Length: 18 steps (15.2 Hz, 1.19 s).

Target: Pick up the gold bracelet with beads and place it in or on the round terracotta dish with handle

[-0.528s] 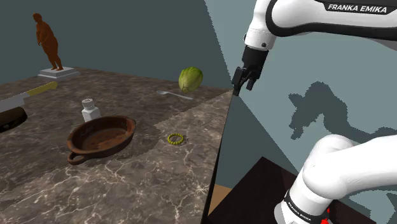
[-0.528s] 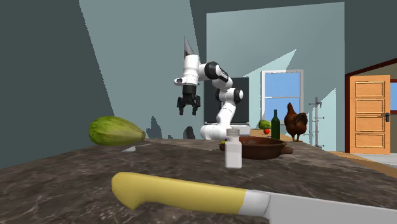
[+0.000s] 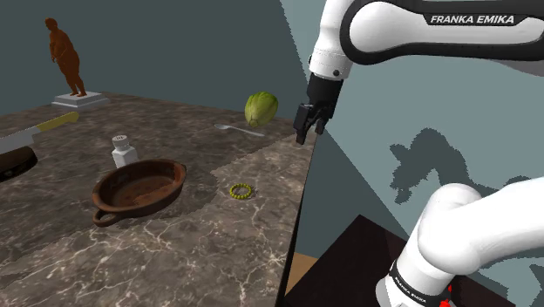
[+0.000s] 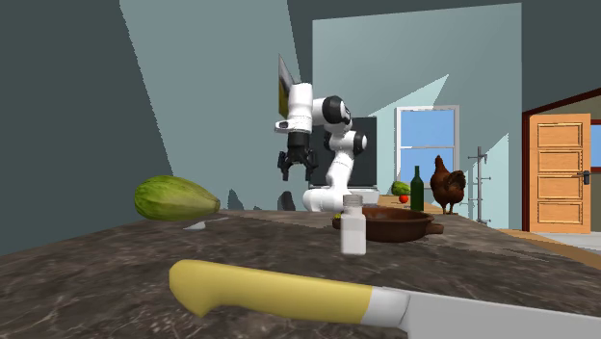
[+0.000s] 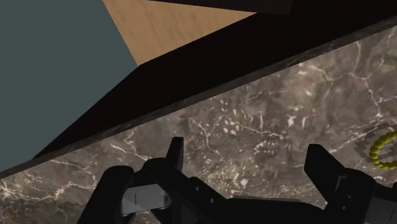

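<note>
The gold beaded bracelet [image 3: 241,190] lies flat on the dark marble counter [image 3: 200,244], just to the right of the round brown dish with a handle [image 3: 139,187] in the shoulder view. My gripper [image 3: 307,133] hangs open and empty in the air above the counter's edge, higher than the bracelet and to its right. In the wrist view the fingers [image 5: 175,153] stand apart over the marble, and the bracelet [image 5: 382,149] peeks in beyond the other finger. The second exterior view has the gripper [image 4: 294,171] well above the dish [image 4: 395,223].
A white shaker [image 3: 124,150] stands behind the dish. A green melon [image 3: 261,108] sits at the counter's far side. A yellow-handled knife [image 3: 39,129] and a brown statue [image 3: 65,59] occupy the far left. The counter edge [image 3: 301,218] drops off beside the stand.
The gripper has shifted toward the shoulder view's left and slightly lower, now over the counter's edge. It stays open; nothing on the counter has moved.
</note>
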Motion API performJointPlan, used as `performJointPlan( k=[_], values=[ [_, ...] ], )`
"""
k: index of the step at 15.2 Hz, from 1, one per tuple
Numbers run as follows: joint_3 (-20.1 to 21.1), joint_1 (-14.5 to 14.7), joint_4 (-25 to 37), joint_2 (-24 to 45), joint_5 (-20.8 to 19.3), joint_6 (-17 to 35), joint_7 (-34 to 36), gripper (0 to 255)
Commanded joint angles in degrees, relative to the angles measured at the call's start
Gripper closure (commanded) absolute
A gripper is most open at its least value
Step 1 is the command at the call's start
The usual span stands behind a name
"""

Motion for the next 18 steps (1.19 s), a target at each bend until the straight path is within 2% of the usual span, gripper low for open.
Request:
performJointPlan(
  k=[1,8,14,18],
  values=[
    [1.9,1.1,0.2,1.7,1.2,1.6,0.9,0],
    [8.9,4.6,2.6,8.8,4.3,7.3,4.4,0],
    [15.1,6.8,6.3,16.1,5.2,11.8,7.7,0],
    [15.9,6.9,4.7,17.1,5.3,14.4,7.9,0]
  ],
)
